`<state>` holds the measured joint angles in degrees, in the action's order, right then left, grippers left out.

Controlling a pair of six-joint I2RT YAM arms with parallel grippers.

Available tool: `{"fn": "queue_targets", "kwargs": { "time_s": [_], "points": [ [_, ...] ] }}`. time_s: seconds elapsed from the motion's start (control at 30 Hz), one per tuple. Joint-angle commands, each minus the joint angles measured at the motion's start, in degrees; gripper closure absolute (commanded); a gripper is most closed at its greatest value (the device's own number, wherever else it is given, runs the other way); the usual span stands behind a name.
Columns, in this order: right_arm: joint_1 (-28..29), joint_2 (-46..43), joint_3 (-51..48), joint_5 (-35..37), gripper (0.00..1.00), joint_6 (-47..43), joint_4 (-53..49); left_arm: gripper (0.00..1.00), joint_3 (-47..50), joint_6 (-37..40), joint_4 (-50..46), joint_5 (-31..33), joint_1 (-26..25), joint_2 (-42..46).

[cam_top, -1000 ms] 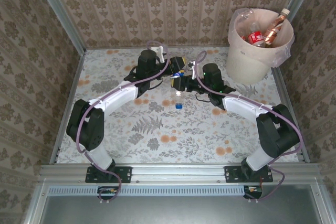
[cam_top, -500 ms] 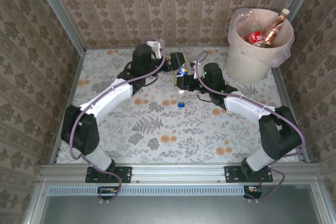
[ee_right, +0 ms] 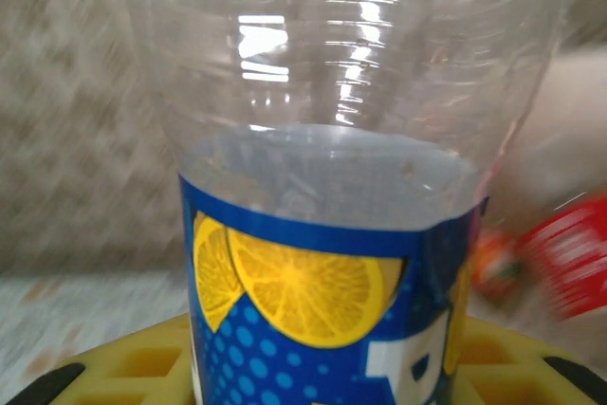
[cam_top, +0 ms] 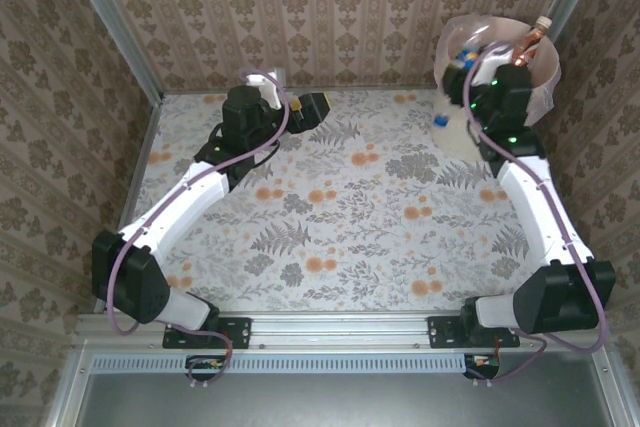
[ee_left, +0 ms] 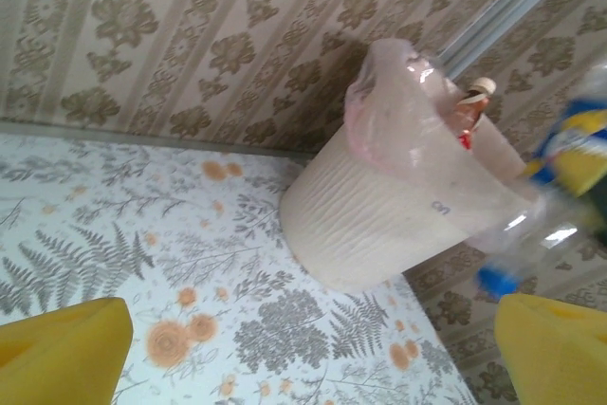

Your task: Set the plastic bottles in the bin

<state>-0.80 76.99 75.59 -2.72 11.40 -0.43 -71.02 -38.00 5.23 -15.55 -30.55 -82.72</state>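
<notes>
Left gripper (cam_top: 312, 107): jaws wide apart, empty, above far table (cam_top: 330, 207). Right gripper (cam_top: 462, 75) clamped on blue-labelled bottle (ee_right: 322, 263) at bin (ee_left: 379, 225) rim, cap end low outside wall. We see bottle blurred from left wrist. Bag (ee_left: 379, 111) veils bin contents; we make out one brownish bottle (cam_top: 528, 47), rest unclear.

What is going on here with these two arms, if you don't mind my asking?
The right pincer is shut on a clear plastic bottle with a blue orange-slice label and blue cap, holding it cap-down close beside the large round cream-white bin lined with a clear bag, not yet inside. Other bottles lie in the bin. The left pincer is open and empty over the far side of the flowered table.
</notes>
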Motion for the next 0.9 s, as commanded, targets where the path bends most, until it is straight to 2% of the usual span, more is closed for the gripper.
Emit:
{"fn": "queue_targets", "kwargs": {
  "time_s": [0.0,0.1,0.23,0.33,0.47,0.6,0.67,0.77,0.83,0.87],
  "points": [
    [-3.3,2.0,4.8,10.3,0.57,-2.6,4.6,0.00,0.7,-1.3,-0.4,0.9,0.7,0.1],
    [-6.4,7.2,9.5,16.4,0.58,-3.3,8.7,0.00,0.9,-1.4,-1.0,1.4,0.8,0.4],
    [-7.6,13.3,14.4,21.8,0.57,-8.6,11.5,0.00,1.8,-1.5,-1.5,2.6,0.9,1.1],
    [-6.0,16.1,15.0,23.4,0.57,-14.8,15.9,0.00,2.5,-1.7,-1.7,3.3,1.1,1.2],
    [-2.2,19.5,14.7,31.9,0.57,-26.7,22.0,0.00,2.7,-2.2,-1.7,3.1,1.4,0.6],
    [-2.5,21.9,12.6,37.0,0.56,-27.3,23.4,0.00,3.2,-2.4,-1.8,2.7,1.4,0.4],
    [-3.9,22.2,11.8,35.2,0.56,-23.8,21.1,0.00,3.4,-2.3,-2.2,2.8,1.6,0.5],
    [-6.7,22.2,14.9,26.2,0.56,-14.9,8.8,0.00,3.6,-2.2,-2.9,3.0,1.9,0.5],
    [-7.5,20.8,13.9,20.2,0.56,-13.3,8.0,0.00,3.9,-2.5,-2.9,3.1,2.0,0.5],
    [-7.6,20.0,13.4,19.6,0.56,-13.2,8.7,0.00,4.1,-2.7,-2.9,3.2,2.0,0.5]
  ]
}}
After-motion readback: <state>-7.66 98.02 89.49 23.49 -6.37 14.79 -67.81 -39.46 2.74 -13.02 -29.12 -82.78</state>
